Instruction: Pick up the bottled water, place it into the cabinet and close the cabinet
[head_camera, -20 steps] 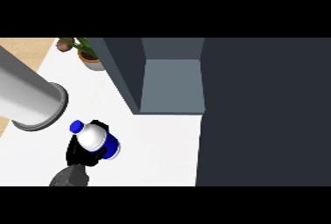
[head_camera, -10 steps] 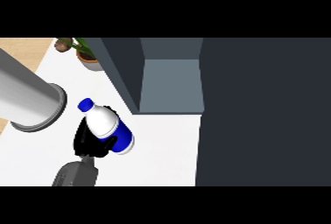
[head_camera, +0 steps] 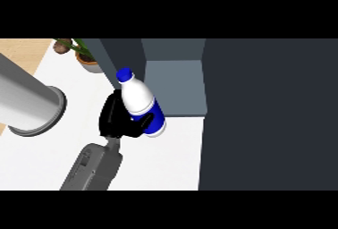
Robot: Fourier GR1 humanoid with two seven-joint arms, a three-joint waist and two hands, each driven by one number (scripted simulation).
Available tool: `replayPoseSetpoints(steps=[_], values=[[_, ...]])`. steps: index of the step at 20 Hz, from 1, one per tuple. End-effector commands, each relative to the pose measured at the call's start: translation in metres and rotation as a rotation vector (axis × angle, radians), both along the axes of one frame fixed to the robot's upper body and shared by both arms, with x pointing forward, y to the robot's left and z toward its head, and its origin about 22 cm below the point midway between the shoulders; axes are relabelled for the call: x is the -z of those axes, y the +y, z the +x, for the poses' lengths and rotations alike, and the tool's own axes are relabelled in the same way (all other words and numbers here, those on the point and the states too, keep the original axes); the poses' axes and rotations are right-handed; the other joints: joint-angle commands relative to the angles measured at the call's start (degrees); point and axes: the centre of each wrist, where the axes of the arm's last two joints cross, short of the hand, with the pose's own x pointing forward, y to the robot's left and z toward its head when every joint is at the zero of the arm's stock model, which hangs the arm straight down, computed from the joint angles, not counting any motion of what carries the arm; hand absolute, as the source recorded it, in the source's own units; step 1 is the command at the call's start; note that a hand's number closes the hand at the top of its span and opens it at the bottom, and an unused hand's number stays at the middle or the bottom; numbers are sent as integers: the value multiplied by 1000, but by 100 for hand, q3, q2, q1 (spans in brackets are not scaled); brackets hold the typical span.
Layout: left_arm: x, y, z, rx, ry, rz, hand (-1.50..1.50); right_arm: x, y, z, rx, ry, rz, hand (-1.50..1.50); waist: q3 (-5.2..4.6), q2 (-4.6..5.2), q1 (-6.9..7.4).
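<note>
Black fingers of the left hand (head_camera: 120, 121) are curling around a rigid-looking, probably slippery white-and-blue plastic water bottle (head_camera: 140, 101), gripping mid-body

My black left hand (head_camera: 119, 120) wraps a white bottled water (head_camera: 141, 102) with a blue cap and blue lower band. Beside it, the cabinet (head_camera: 264, 112) is dark slate-grey; the surface (head_camera: 40, 156) is white.

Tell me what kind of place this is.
Probably a kitchen: a white counter beside a dark open cabinet, a potted plant at the back, and a hand holding bottled water.
</note>
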Motion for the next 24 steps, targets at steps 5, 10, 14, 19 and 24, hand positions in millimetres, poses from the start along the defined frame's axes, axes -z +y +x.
replayPoseSetpoints(steps=[5,10,14,19,24], values=[[-37,-41,38,-56,-64,148,150,-20,1,7,-8,-7,30,-150,-2,14,-13],[-49,-70,56,-78,-76,237,150,11,1,4,-8,5,26,-150,0,18,-71],[-59,-80,77,-105,-71,295,150,2,-3,2,5,7,15,-150,-1,24,-90],[-59,-81,105,-191,-72,370,150,-9,1,12,-17,-17,5,-150,-2,66,-201],[-56,-66,122,-244,-57,432,150,-11,6,12,-34,-20,29,-150,-3,93,-214]])
